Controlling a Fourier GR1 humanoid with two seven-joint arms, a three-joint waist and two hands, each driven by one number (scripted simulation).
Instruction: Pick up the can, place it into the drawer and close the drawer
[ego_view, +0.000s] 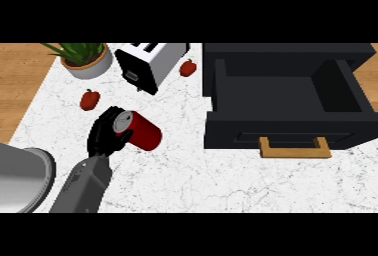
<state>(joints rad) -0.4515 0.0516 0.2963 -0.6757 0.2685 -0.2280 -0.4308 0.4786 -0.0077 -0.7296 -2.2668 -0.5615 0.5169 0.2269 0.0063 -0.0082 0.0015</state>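
Grasp step: the left hand (108, 136) curls its fingers around the red cylindrical metal can (140, 130) (tilted above the worktop), which must next travel to the open black drawer (284, 131).

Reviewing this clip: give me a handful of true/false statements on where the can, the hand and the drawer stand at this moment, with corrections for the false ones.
1. The red can is already inside the drawer. False: it is over the white counter, to the left of the drawer.
2. The left hand has its fingers curled round the can. True.
3. The drawer is pushed shut. False: it stands open, its dark inside visible behind the wooden handle.
4. A toaster stands beyond the can, with a potted plant to its left. True.
5. The right hand is gripping the drawer handle. False: no right hand shows in the head view; the handle is untouched.
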